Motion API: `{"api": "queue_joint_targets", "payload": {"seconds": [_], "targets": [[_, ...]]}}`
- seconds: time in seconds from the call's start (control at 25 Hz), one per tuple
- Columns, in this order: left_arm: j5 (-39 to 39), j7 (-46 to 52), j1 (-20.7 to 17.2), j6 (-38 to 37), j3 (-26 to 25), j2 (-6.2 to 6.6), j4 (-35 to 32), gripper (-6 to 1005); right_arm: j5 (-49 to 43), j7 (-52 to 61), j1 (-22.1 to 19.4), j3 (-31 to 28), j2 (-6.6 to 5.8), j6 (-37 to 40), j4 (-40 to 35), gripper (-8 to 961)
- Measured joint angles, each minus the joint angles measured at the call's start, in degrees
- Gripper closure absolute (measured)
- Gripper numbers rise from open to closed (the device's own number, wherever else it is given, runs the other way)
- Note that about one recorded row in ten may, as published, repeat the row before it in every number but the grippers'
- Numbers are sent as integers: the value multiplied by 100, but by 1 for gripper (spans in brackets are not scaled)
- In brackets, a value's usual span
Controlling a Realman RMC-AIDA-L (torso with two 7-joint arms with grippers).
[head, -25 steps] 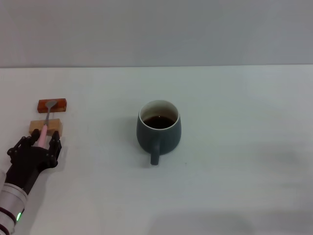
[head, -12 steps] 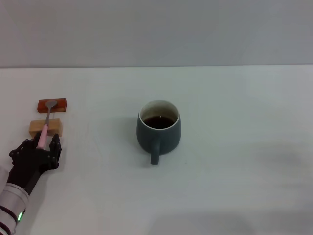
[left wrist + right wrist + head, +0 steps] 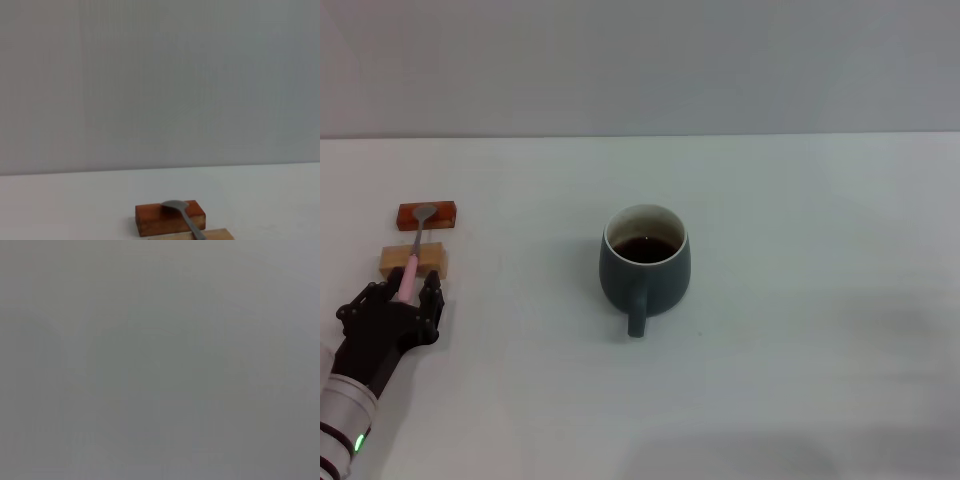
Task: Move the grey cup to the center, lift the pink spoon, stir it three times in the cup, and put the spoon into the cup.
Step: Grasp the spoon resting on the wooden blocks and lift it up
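Grey cup (image 3: 644, 268) upright at centre, handle toward 6 o'clock; pink spoon (image 3: 414, 254) lies at 9 o'clock.

The head view looks forward and down over the white table (image 3: 800, 330) toward a grey wall. The left wrist view sits low near the tabletop, facing that wall; both views show the red-brown block (image 3: 170, 217). The right wrist view shows only featureless grey.
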State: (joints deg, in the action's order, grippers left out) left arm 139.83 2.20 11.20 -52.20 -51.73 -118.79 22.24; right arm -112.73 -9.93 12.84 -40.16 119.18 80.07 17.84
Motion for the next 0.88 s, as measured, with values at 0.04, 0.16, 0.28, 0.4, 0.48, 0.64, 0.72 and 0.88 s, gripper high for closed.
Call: {"api": "queue_joint_targets", "payload": {"seconds": [0.04,0.16,0.28,0.4,0.48,0.64,0.72,0.88], "targets": [[0,-1,-4,-20,4,-1,0,591,0,0,2,0,0,-5,0,953],[0,-3,-15,-63,13,-2,0,590,-1,0,5,0,0,-11,0,953],[0,-4,-17,-70,14,-3,-6,590,-1,0,7,0,0,-13,0,953],[1,-13,-19,-72,12,-4,-20,598,-1,0,8,0,0,-16,0,953],[1,-14,-20,-72,14,-4,-24,616,-2,0,8,0,0,-17,0,954],[1,-5,-21,-72,20,-4,-27,651,-2,0,8,0,0,-18,0,954],[1,-3,-21,-72,20,-4,-24,662,-2,0,8,0,0,-18,0,954],[1,-3,-21,-72,20,-4,-33,691,-3,0,8,0,0,-19,0,954]]}}
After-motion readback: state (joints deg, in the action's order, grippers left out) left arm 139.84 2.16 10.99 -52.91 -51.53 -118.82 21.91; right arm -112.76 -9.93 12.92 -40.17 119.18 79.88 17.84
